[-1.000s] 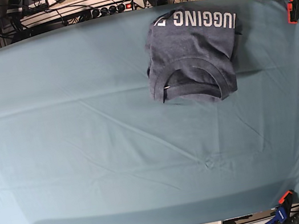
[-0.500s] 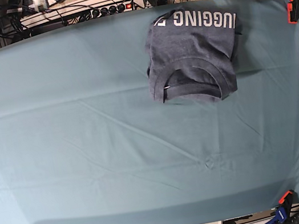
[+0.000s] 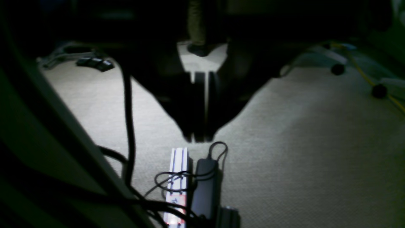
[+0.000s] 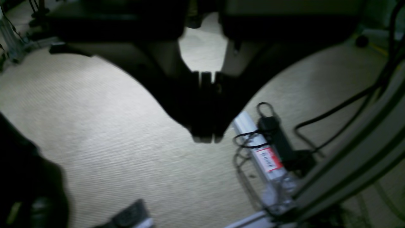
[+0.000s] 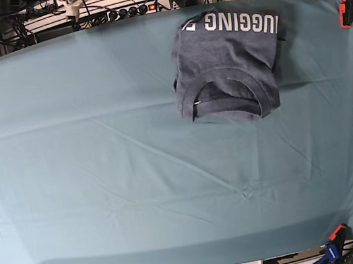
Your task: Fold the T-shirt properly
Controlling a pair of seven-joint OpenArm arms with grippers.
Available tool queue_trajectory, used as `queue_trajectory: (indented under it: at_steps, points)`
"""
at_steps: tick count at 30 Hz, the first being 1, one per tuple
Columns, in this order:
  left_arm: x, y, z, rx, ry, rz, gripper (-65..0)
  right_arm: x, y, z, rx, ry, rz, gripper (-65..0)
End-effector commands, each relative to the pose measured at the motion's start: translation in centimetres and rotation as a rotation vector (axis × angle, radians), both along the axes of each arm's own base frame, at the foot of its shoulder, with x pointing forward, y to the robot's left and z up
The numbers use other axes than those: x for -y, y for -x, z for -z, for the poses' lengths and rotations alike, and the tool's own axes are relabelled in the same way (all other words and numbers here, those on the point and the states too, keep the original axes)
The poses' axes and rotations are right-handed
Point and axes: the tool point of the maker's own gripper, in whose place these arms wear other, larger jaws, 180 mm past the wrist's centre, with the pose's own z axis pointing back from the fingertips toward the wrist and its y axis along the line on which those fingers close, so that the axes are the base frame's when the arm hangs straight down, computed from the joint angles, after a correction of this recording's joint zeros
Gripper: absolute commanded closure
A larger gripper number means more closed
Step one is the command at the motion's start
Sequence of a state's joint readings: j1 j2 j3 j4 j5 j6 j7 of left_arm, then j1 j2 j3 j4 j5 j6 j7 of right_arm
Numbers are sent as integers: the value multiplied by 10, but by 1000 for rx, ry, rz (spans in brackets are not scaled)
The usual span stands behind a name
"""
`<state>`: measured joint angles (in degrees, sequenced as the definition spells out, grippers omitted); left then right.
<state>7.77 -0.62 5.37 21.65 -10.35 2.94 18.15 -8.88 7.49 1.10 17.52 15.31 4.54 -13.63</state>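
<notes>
1. Right now your left gripper [image 3: 199, 139], a dark two-fingered claw, hangs with its fingers pressed together and nothing between them. It is off the table, over pale beige carpet [image 3: 300, 142], just above a silver aluminium rail [image 3: 177, 177] and a black power brick [image 3: 205, 186].
2. Your right gripper [image 4: 205, 138] looks the same: clenched and empty, over the carpet, beside a silver rail with a red-and-white label [image 4: 267, 158]. Both wrist views are dim and blurred, so treat the finer detail there as uncertain.
3. Further out, in the base view, the heathered slate-blue cotton T-shirt [image 5: 226, 62] lies on the teal table cloth [image 5: 101, 172], at the far side and right of centre, well apart from both grippers.
4. It sits as a compact rectangle. The ribbed crew neck [image 5: 224, 93] faces you on the near edge, and white block lettering [image 5: 236, 22] runs along the far edge.
5. To my eye the fold looks finished or very near it, with only the near right corner a little rumpled.
6. Expect the shirt to handle light, soft and limp. It will sag and unfold if you lift it by a single layer.
7. If you tidy it, pinch through all layers at an outer side edge or corner, and drag low across the cloth.
8. Avoid the collar, since the rib would likely stretch and pull the top layer off.
</notes>
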Motion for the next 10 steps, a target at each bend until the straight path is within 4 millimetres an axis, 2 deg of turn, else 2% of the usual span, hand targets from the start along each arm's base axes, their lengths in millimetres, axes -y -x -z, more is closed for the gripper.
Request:
queue_trajectory:
  at_steps: [1, 10]
  points:
    - [21, -11, -2, 27, 62, -47, 0, 6, -1, -1, 4, 13, 1, 0]
    - [37, -14, -4, 32, 98, -74, 0, -4, -3, 1, 16, -1, 3, 0]
